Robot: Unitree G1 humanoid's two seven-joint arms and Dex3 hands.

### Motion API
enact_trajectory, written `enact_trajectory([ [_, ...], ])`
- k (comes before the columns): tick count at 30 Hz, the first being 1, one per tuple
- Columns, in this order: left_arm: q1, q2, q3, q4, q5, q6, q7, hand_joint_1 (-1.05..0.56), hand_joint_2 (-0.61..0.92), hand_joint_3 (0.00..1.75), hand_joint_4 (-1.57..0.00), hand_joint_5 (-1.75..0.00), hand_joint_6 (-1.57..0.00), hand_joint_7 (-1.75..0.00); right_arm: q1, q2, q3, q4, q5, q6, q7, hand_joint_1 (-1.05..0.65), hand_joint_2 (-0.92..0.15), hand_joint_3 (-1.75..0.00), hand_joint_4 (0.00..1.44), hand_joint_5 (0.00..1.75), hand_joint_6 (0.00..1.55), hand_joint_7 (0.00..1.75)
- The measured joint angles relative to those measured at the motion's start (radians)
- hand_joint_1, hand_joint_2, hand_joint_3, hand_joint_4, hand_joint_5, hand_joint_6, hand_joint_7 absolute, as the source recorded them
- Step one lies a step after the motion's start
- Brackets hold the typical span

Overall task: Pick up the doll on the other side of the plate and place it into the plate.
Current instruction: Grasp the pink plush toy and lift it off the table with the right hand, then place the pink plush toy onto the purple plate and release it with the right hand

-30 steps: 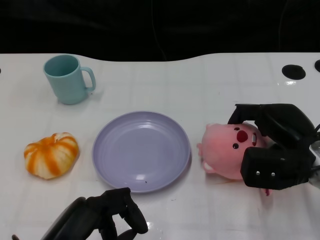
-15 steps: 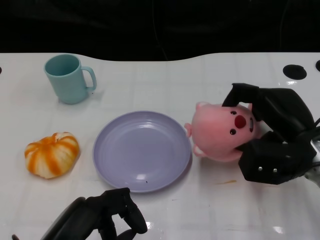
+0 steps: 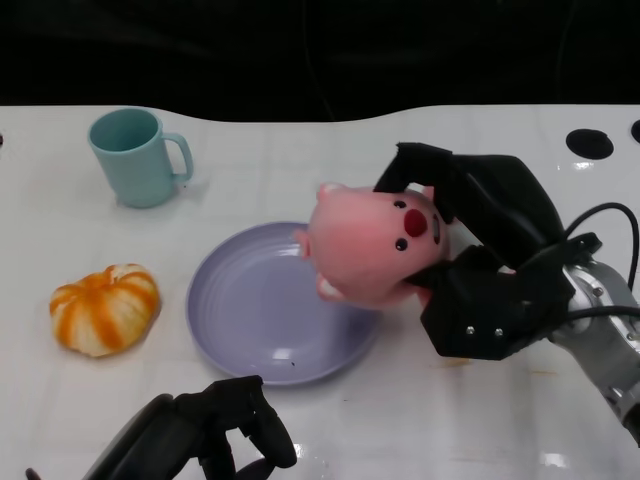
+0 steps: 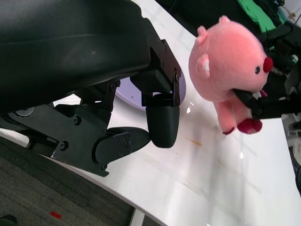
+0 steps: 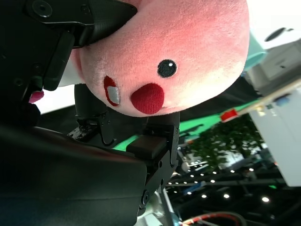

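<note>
One pink doll (image 3: 368, 245) hangs gripped in the right hand (image 3: 485, 265) over the plate (image 3: 245, 330) rim; released here, it could roll off onto the table.

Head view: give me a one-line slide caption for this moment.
Right hand holds the pink plush doll over the right rim of the lavender plate; left hand idles near the table edge.
</note>
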Motion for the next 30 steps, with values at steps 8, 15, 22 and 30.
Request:
enact_trajectory([
  [8,-0.001,-0.002,-0.017,0.012,0.022,-0.008,0.003,-0.26,0.76,0.75,-0.68,-1.75,-0.66,-1.27,-0.134,0.110,0.088,0.113,-0.061,0.002,-0.005,-0.25,-0.25,-1.39,1.01,1.75,0.75,1.75],
  [15,0.001,-0.002,-0.025,0.016,0.026,-0.018,0.016,-0.25,0.76,0.77,-0.68,-1.75,-0.65,-1.27,-0.215,0.165,0.128,0.215,-0.080,-0.008,-0.014,-0.28,-0.32,-1.22,1.01,1.75,0.74,1.71],
  [22,0.005,-0.002,-0.028,0.016,0.027,-0.020,0.019,-0.25,0.75,0.77,-0.67,-1.75,-0.65,-1.27,-0.257,0.209,0.167,0.302,-0.096,-0.002,-0.012,-0.26,-0.46,-0.89,0.93,1.75,0.85,1.29],
  [30,0.014,-0.002,-0.031,-0.004,0.037,-0.010,0.019,-0.25,0.76,0.77,-0.70,-1.75,-0.65,-1.27,-0.259,0.230,0.186,0.298,-0.081,0.039,0.122,-0.48,-0.91,-0.11,0.46,0.46,0.57,0.01],
])
